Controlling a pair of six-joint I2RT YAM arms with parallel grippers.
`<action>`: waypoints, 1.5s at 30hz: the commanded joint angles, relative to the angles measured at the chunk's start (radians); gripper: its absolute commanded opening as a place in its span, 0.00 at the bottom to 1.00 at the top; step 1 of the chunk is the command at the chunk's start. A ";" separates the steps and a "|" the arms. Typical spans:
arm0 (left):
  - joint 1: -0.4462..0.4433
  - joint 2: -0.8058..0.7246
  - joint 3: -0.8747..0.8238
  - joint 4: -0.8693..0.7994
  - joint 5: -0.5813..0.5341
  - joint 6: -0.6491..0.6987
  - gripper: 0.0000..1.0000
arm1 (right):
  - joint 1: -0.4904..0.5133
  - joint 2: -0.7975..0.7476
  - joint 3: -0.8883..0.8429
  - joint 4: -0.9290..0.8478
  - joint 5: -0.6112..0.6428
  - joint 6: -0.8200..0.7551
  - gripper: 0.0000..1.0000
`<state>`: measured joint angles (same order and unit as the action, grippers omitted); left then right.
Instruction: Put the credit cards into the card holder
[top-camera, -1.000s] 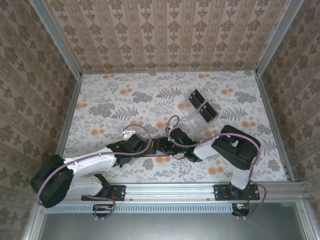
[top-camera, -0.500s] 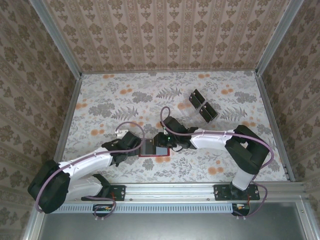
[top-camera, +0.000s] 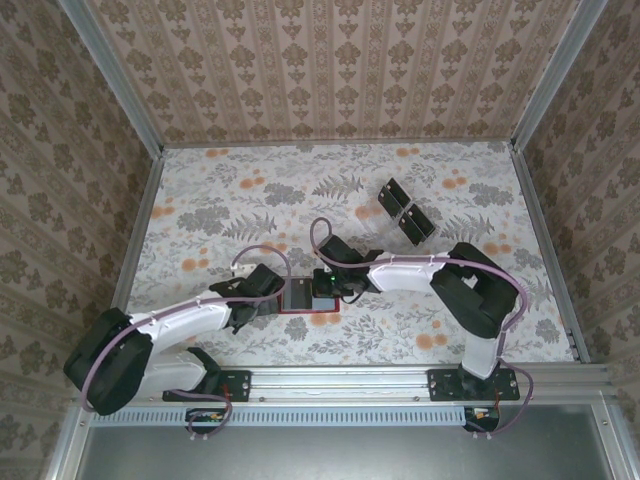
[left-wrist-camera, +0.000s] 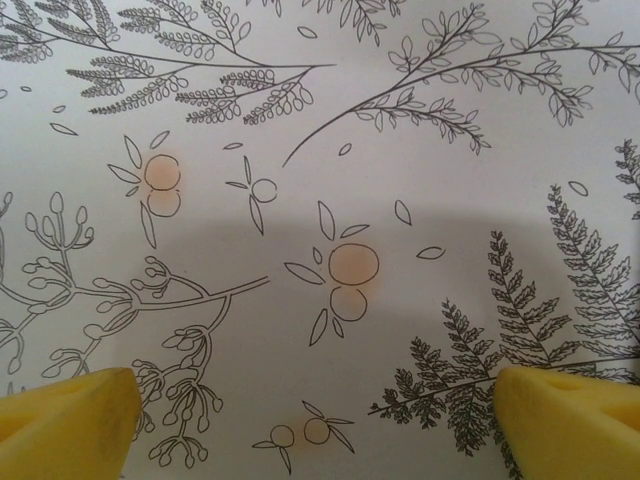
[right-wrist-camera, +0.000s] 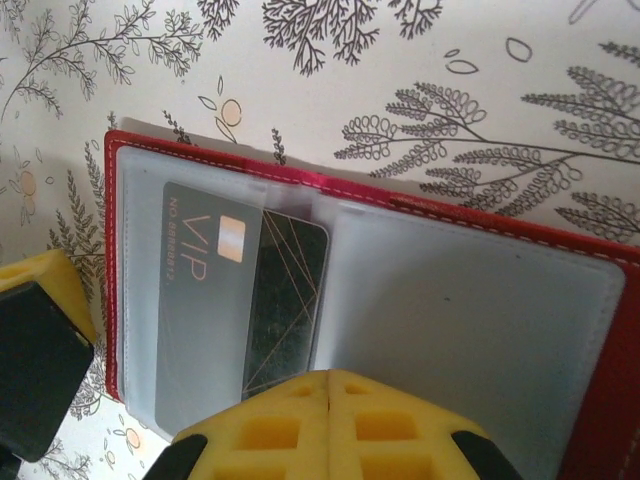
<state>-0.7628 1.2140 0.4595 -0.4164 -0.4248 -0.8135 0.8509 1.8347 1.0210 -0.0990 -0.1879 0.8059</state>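
The card (right-wrist-camera: 215, 290) is a thin, stiff, smooth slab, dark grey with "VIP" and a chip printed on it. It is light, will not crumple, and probably slides easily on plastic. It lies flat in the open holder (right-wrist-camera: 480, 310) at the left of the right wrist view. Its left part sits under the frosted pocket (right-wrist-camera: 135, 250), and its right part is bare towards the fold. Lying flat, it offers no edge to pinch from above. The better handling is probably a push on the exposed long edge or a flat press and slide. An edge grip would only suit a card standing up or overhanging.

The holder is soft red leather with limp clear pockets. It is light enough to skate on the counter (left-wrist-camera: 330, 130) under a push, so it likely wants pinning at a red border.

The right fingers (right-wrist-camera: 270, 425) are pressed together with nothing between them. They sit at bottom centre of that view, over the card's lower edge.

In the top view the holder (top-camera: 297, 298) lies at lower centre, between the two arms. The left fingers (left-wrist-camera: 70, 410) stand wide apart and empty over bare counter, just left of the holder.

More cards (top-camera: 420, 226) stand on edge in the clear tray (top-camera: 375, 215), up and to the right and well apart from the holder. Their upper edges are free to pinch.
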 joint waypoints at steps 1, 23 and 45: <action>0.009 0.020 -0.002 0.007 0.016 -0.019 1.00 | 0.010 0.036 0.044 -0.021 -0.013 -0.016 0.05; 0.007 0.062 -0.021 0.070 0.064 -0.012 1.00 | 0.045 0.130 0.133 0.016 -0.085 0.014 0.05; 0.043 -0.067 -0.002 -0.027 0.023 -0.001 1.00 | 0.037 -0.017 0.079 -0.016 -0.034 -0.010 0.06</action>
<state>-0.7311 1.1599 0.4580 -0.4061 -0.3893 -0.8158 0.8810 1.8076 1.1164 -0.1070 -0.2173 0.8059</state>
